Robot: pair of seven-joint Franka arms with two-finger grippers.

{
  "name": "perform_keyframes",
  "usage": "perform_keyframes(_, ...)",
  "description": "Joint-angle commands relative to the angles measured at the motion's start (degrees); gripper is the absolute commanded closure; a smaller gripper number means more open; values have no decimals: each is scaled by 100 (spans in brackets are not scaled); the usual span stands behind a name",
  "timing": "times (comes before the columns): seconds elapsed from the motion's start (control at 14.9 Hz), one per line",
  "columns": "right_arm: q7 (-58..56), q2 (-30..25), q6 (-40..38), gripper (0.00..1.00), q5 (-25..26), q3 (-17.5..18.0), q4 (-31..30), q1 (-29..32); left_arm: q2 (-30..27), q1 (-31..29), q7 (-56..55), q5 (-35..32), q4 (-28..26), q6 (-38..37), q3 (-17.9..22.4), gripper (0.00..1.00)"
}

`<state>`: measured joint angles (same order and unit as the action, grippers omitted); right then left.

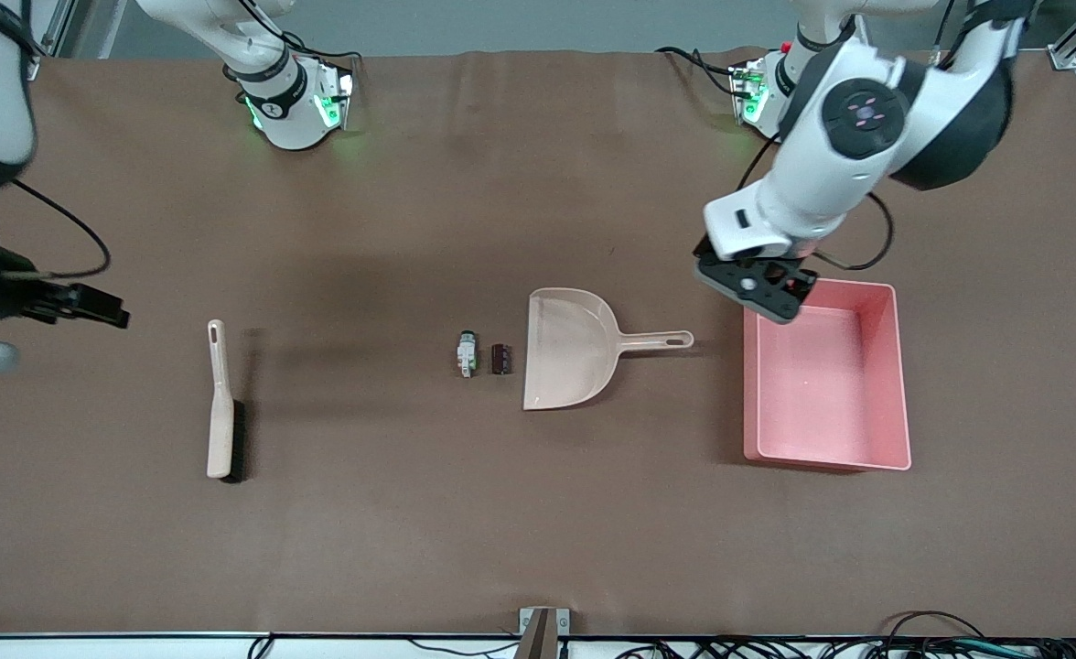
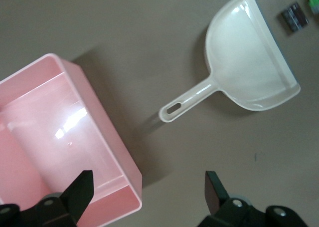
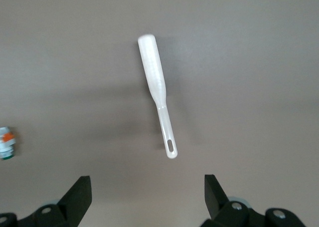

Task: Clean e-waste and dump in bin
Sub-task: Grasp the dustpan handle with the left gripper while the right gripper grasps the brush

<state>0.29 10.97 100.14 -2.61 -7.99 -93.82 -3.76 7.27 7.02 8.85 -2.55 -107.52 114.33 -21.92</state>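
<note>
Dustpan (image 1: pixel 567 352), bin (image 1: pixel 899 384): no legible writing.

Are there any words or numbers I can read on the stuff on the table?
No readable words or numbers anywhere.
White-grey part: orange and green marks only, too small to read.
Dark part: pale stripes, no legible print.
Dustpan, brush and pink bin: plain, no labels.
Left arm's round cap: tiny pink button marks, not letters.

e-waste (image 1: pixel 483 355): 2 parts side by side, just beside the dustpan (image 1: pixel 567 350) mouth
bin (image 1: pixel 895 366): toward the left arm's end
brush (image 1: pixel 220 407): toward the right arm's end
</note>
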Motion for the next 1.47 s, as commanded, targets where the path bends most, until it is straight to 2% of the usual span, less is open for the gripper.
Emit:
perform_keyframes(0.0,59,-183,1232,0,-117,-1,-1364,-63,483,-60,1437,-105,30,588,-111,2)
perform_keyframes(0.13,6,0,1787,0,-117,-1,-1639,-89,774,-17,2320,-105,56,897,-111,1)
perform_keyframes(0.27,-20,325,2148,0,-108,-1,-1710,-125,924,184,2323,-140,56,916,-111,0)
perform_keyframes(0.54,-607,879,3483,0,-108,-1,-2201,-143,1179,580,1797,-938,56,916,-120,1)
perform_keyframes(0.67,-697,1099,3592,0,-108,8,-2185,-116,1416,783,1770,-1360,187,899,-111,2)
perform_keyframes(0.94,-951,1153,3583,0,-213,34,-2202,-2,1821,1029,1761,-2169,346,899,-120,3)
perform_keyframes(1.14,-1487,1153,3557,0,-626,25,-2229,104,2032,1073,1857,-2512,364,899,-120,4)
perform_keyframes(1.4,-1497,1153,3521,6,-636,25,-2246,130,2357,1232,1866,-2610,636,872,-111,7)
